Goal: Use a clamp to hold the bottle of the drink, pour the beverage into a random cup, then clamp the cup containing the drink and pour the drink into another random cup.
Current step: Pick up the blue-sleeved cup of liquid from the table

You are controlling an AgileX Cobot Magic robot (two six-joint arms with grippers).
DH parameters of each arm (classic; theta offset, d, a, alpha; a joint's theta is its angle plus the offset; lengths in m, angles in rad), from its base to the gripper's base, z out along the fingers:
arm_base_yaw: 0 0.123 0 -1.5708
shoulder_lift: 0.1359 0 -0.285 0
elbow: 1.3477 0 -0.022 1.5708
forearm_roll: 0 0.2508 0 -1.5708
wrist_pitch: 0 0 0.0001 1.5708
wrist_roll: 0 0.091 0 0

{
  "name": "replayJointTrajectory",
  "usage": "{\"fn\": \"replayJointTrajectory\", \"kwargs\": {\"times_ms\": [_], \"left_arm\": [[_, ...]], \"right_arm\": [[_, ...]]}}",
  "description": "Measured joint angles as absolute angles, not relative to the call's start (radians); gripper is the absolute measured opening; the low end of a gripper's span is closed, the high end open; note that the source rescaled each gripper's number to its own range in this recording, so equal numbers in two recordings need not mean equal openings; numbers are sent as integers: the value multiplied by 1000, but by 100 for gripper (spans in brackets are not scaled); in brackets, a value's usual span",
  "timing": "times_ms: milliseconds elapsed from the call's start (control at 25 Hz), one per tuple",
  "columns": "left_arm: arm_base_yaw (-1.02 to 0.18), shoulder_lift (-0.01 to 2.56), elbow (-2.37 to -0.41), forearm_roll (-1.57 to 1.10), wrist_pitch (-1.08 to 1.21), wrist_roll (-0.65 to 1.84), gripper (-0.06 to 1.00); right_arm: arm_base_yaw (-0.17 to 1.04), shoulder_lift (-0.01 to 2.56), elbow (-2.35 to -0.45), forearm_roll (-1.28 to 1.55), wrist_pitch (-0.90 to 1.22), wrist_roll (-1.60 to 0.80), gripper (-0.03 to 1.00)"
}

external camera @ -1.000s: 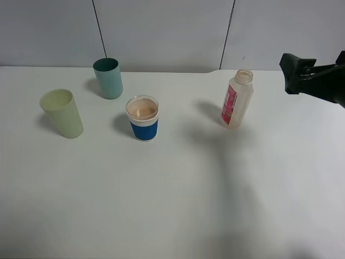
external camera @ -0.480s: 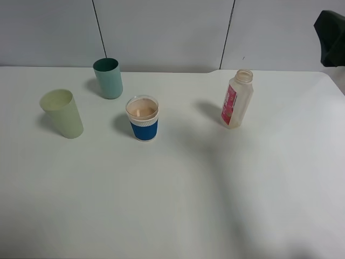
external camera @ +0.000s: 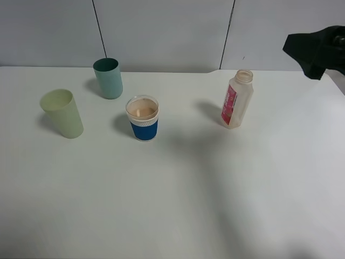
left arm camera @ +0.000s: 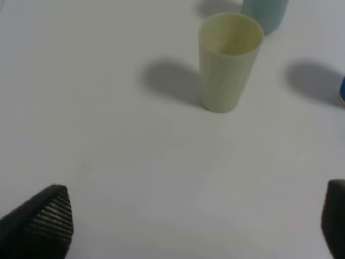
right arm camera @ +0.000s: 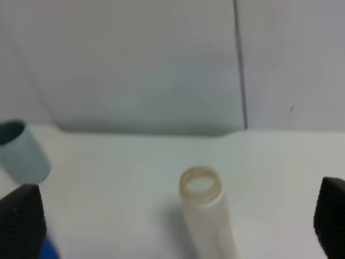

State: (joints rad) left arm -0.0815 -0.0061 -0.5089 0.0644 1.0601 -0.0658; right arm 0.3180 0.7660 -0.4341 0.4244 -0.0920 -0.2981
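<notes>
Right gripper, jaws spread wide, clear of bottle; pink-red label illegible.

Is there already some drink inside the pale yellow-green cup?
No, the pale yellow-green cup looks empty inside in the left wrist view; the peach drink sits in the blue-sleeved cup.

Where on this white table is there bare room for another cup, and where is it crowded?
The white table is bare across its near half, and between the blue-sleeved clear cup and the translucent pink-labelled plastic bottle. Crowded: far left, where that cup, the pale yellow-green plastic tumbler and the teal tumbler cluster.
</notes>
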Motion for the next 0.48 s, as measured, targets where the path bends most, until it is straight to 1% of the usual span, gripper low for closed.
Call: {"fn": "replayJointTrajectory", "kwargs": {"times_ms": [80, 200, 480], "left_arm": [[-81, -6, -509, 64, 1060, -66, 77], [-81, -6, -509, 64, 1060, -66, 77], [-81, -6, -509, 64, 1060, -66, 77]], "right_arm": [[318, 766, -448, 410, -51, -282, 100], [318, 759, -481, 308, 149, -148, 100], [318, 676, -503, 119, 355, 33, 100]]}}
